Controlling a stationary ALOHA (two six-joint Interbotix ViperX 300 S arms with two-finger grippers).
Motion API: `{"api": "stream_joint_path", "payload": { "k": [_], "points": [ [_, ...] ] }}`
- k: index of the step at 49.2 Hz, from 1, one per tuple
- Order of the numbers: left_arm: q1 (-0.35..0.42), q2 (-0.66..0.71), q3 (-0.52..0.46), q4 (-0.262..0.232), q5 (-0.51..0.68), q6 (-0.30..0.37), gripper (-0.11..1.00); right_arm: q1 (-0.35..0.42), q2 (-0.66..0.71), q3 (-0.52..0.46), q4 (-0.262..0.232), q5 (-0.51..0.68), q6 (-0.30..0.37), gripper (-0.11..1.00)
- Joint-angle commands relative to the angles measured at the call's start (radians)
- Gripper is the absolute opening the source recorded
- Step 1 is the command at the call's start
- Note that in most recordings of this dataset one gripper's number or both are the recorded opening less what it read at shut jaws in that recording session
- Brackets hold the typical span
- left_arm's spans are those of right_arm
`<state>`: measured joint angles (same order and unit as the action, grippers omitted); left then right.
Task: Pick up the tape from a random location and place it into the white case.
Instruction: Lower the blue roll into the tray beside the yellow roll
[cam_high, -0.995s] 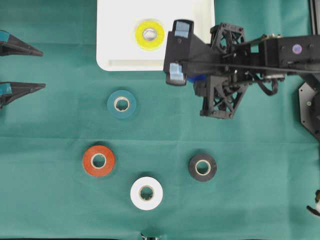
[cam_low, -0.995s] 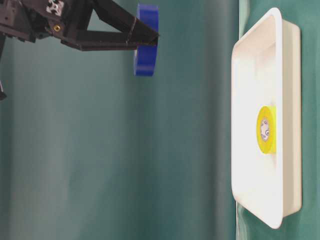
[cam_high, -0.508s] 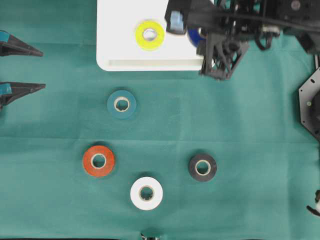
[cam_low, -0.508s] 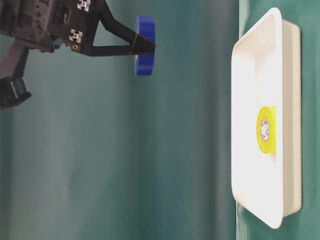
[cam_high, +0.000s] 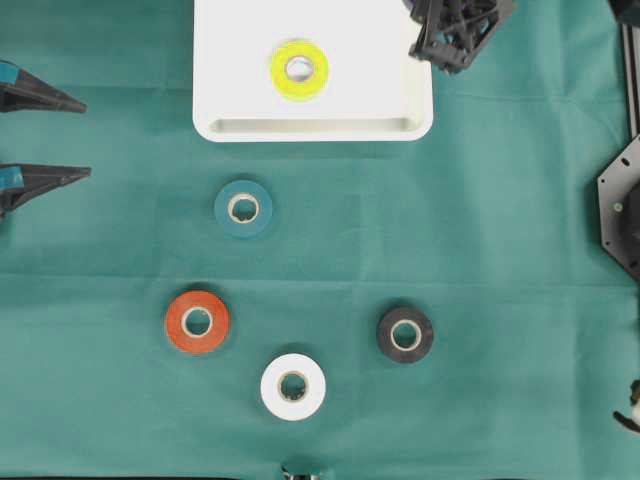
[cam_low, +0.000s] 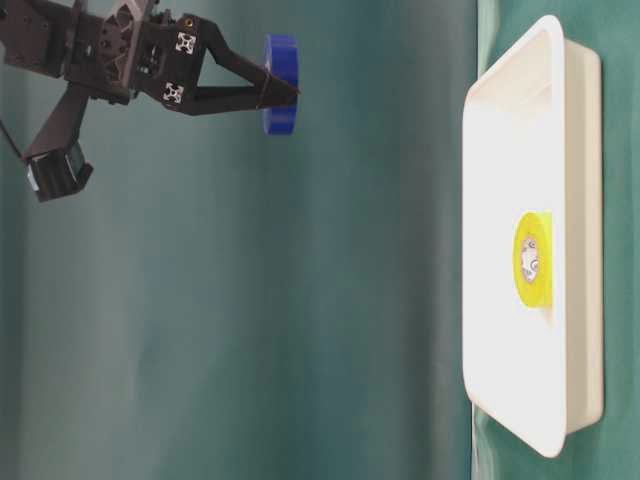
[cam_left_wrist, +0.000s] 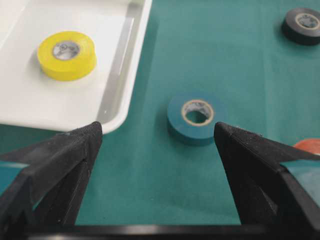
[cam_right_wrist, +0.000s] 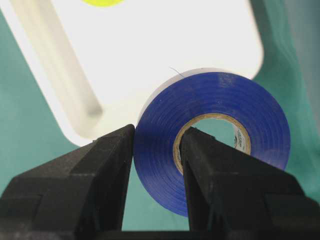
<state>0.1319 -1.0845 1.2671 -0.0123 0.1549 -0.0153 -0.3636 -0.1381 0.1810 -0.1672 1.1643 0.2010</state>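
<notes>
Left gripper (cam_left_wrist: 160, 165): at the left edge of the overhead view, fingers (cam_high: 45, 97) spread wide, holding nothing.
Orange tape (cam_high: 197, 321): flat on the green surface (cam_high: 500, 250), lower left.
Teal tape (cam_high: 243, 208): flat on the surface, just below the white case; seen between the left fingers in the left wrist view.
White tape (cam_high: 293, 387): flat, near the bottom edge.
White case (cam_high: 310, 125): at the top centre, resting on the surface.
Yellow tape (cam_high: 299, 69): lying flat inside the white case.
Black tape (cam_high: 405, 334): flat, right of centre.
Right gripper (cam_right_wrist: 156, 150): fingers (cam_low: 235, 85) closed on the blue tape, one outside the roll, one through its core.
Blue tape (cam_right_wrist: 215, 135): held roughly flat in the air over the case's corner, clear of the tray.
</notes>
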Motion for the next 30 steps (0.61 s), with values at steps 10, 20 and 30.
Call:
{"api": "stream_joint_path", "payload": {
  "k": [10,20,30],
  "points": [
    [0.003,0.011,-0.009,-0.002,-0.006,-0.002,0.98,0.003,0.044,-0.095,0.011,-0.011,-0.011,0.32],
    [0.003,0.011,-0.009,-0.002,-0.005,-0.002,0.98,0.008,0.135,-0.198,0.018,-0.006,-0.058,0.32],
    [0.003,0.011,-0.009,-0.002,-0.005,-0.002,0.98,0.008,0.183,-0.255,0.037,0.009,-0.086,0.33]
  ]
}}
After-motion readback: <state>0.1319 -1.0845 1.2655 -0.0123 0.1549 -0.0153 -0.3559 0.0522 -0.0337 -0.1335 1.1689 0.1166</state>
